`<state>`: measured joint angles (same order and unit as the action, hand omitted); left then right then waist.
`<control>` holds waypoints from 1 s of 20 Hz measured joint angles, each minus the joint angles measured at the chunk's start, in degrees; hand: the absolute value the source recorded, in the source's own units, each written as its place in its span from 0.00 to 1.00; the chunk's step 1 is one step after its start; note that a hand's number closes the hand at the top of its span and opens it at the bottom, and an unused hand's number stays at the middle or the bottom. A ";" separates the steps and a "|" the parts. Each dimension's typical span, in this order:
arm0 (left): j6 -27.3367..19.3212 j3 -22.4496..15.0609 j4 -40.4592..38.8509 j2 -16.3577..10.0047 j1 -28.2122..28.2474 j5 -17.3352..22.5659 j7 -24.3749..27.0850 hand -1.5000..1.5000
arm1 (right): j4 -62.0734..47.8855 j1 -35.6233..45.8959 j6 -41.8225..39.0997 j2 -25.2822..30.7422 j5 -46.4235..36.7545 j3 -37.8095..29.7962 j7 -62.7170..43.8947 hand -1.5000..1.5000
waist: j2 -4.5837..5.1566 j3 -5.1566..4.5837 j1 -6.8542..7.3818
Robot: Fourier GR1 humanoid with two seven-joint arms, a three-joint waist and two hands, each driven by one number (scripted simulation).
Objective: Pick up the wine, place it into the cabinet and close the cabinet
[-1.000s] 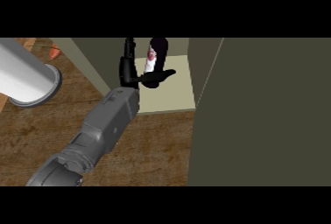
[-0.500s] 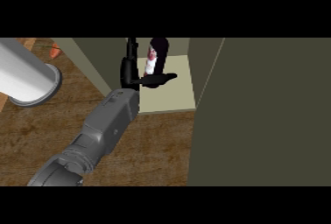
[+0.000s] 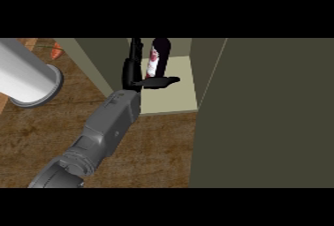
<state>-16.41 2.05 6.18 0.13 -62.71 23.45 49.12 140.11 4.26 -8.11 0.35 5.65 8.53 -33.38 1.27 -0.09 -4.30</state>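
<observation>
Head view, one arm in shot. The wine (image 3: pixel 159 56) is seen upright inside the cabinet (image 3: pixel 175 99), on its pale floor, toward the back and nearer the left wall than the right. Dark, near-black body; white label w/ red marks is turned to the left. The top of the bottle is cut off by the view's upper edge, so the neck can't be made out.

The left hand (image 3: pixel 134 73) is held just beside the bottle, on its left. Fingers are kept straight, pointing to the cabinet's back, and the thumb (image 3: pixel 163 81) is stuck out to the right, across the front of the bottle's base. So the hand is spread wide, nothing gripped. Whether the bottle is touched can't be told.

The grey forearm (image 3: pixel 108 126) is laid across the wooden desk (image 3: pixel 153 152) from the lower left, up to the cabinet's front edge.

The cabinet door (image 3: pixel 274 114) is shown swung open at the right. A white cylinder (image 3: pixel 23 73) is seen at the desk's left edge, w/ an orange object (image 3: pixel 57 50) behind it.
</observation>
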 measured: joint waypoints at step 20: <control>-0.66 -16.70 15.08 -0.12 12.47 15.33 -1.86 0.00 | 0.44 0.33 1.70 0.36 -0.62 0.47 -1.36 0.00 | -1.31 0.06 1.07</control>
<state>-17.08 -14.64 21.27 0.00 -50.23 38.77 47.26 140.55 4.59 -6.41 0.71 5.03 9.00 -34.73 -0.03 -0.02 -3.23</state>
